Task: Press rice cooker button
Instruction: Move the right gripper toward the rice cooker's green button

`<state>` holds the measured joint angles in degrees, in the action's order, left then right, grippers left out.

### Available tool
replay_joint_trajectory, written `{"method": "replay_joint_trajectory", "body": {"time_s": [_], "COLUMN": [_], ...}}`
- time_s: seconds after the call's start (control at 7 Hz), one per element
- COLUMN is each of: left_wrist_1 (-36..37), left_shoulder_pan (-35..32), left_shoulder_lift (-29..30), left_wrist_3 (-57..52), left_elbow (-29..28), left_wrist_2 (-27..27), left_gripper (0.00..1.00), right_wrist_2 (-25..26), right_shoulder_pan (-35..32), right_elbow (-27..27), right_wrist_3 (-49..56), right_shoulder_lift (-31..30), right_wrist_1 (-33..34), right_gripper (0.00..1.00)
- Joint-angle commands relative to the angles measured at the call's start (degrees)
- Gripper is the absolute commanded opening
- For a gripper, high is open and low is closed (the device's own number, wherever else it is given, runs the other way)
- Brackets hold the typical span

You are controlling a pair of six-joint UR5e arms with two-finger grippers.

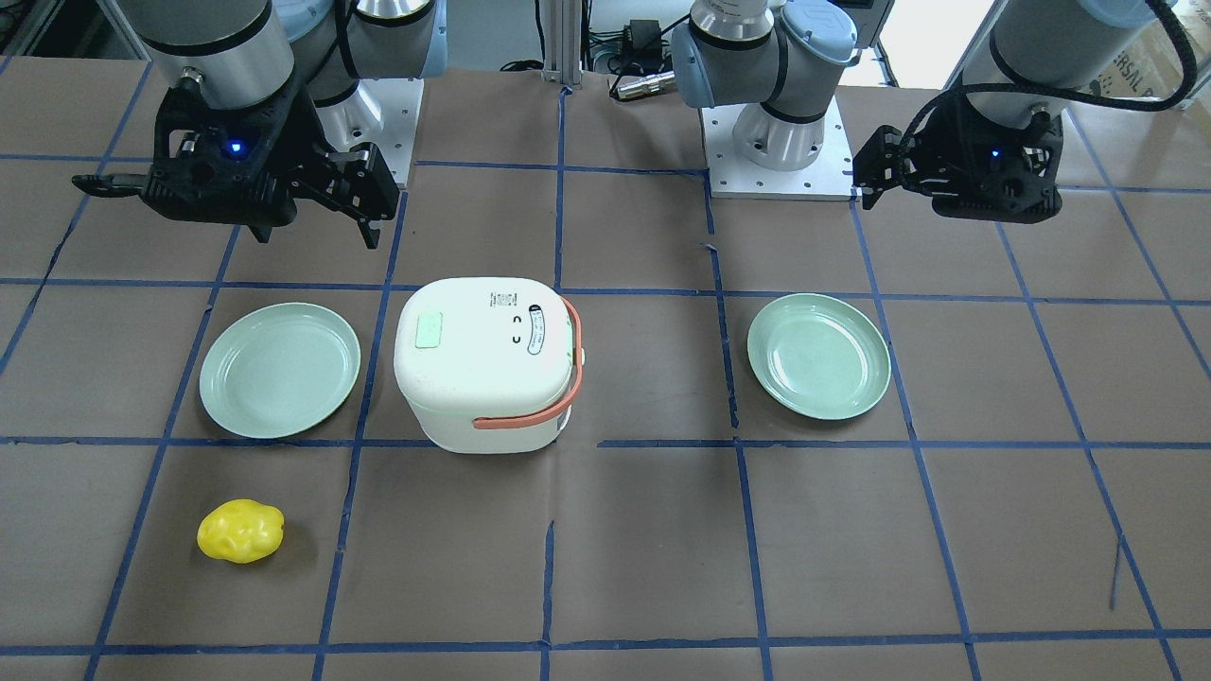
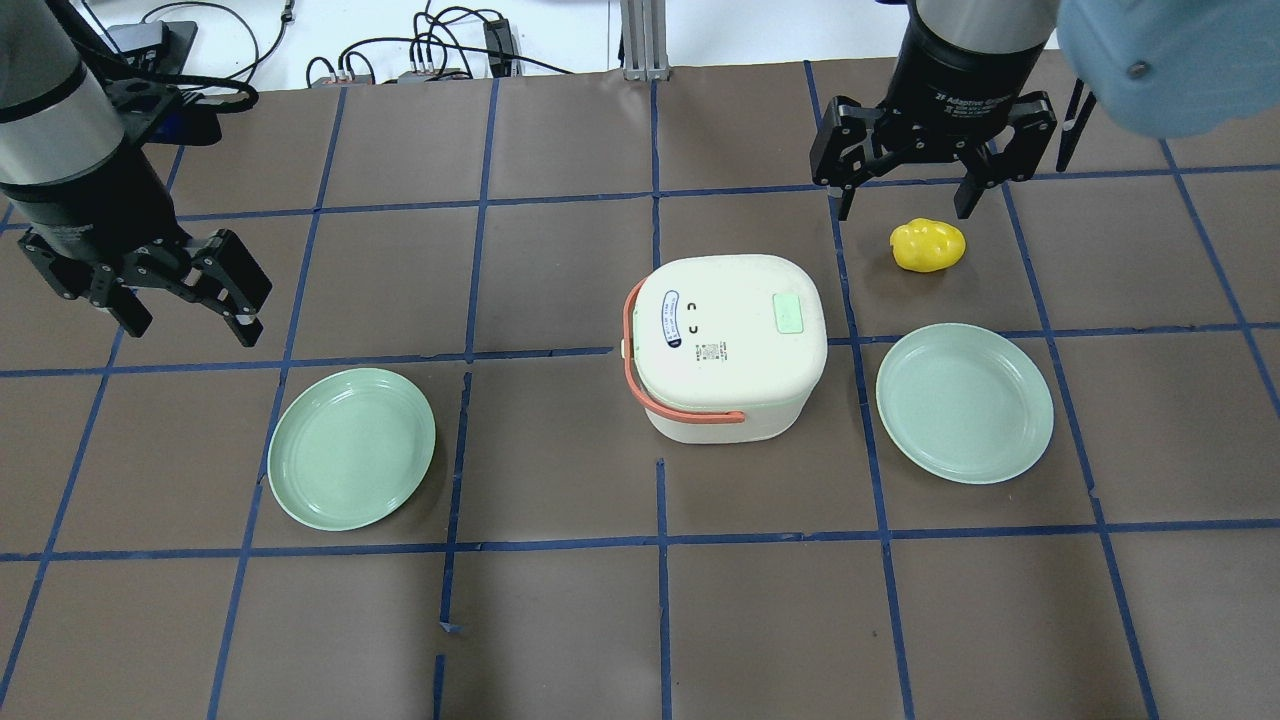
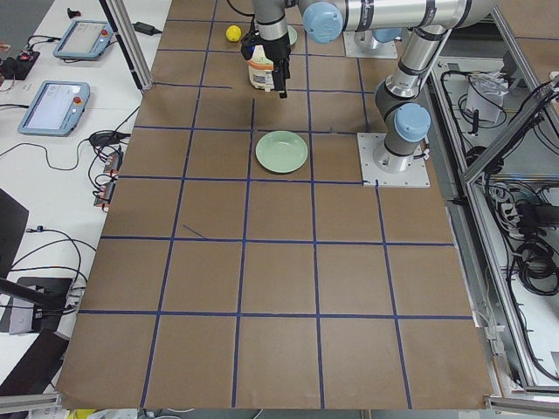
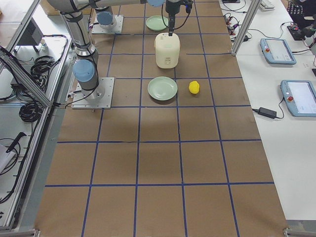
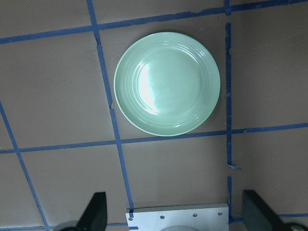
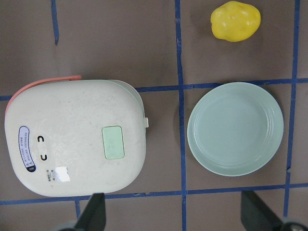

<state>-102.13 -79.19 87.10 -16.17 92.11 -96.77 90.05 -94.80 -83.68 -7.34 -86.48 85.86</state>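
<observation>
Rice cooker (image 2: 735, 345) mid-desk (image 2: 560, 620), lid shut, green button (image 6: 113, 142) on lid top. Right jaws wide, empty, raised well clear of cooker; in right wrist view the button sits ahead of them, left of centre. Left jaws wide too, above a green plate (image 5: 167, 83), well apart.

bench (image 2: 560, 620) brown, blue tape grid | yellow lumpy fruit (image 2: 928, 245) lying on bench | near plate (image 2: 965, 403) pale green, close to the fruit, not touching | far plate (image 2: 351, 447) pale green, well apart from the fruit
</observation>
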Motion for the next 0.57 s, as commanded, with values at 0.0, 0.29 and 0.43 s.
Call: {"method": "replay_joint_trajectory", "body": {"time_s": [0.0, 0.29, 0.43], "left_wrist_1": [0.0, 0.0, 0.0], "left_shoulder_pan": [0.0, 0.0, 0.0], "left_shoulder_lift": [0.0, 0.0, 0.0], "left_wrist_3": [0.0, 0.0, 0.0], "left_elbow": [0.0, 0.0, 0.0], "left_wrist_2": [0.0, 0.0, 0.0], "left_gripper": [1.0, 1.0, 1.0], "right_wrist_2": [-0.4, -1.4, -2.5], "right_shoulder_pan": [-0.2, -0.7, -0.8], "right_elbow": [-0.1, -0.4, -1.1], "right_wrist_3": [-0.1, -0.8, -0.9], "right_shoulder_lift": [0.0, 0.3, 0.4], "right_wrist_1": [0.0, 1.8, 4.2], "right_gripper": [1.0, 0.99, 0.89]}}
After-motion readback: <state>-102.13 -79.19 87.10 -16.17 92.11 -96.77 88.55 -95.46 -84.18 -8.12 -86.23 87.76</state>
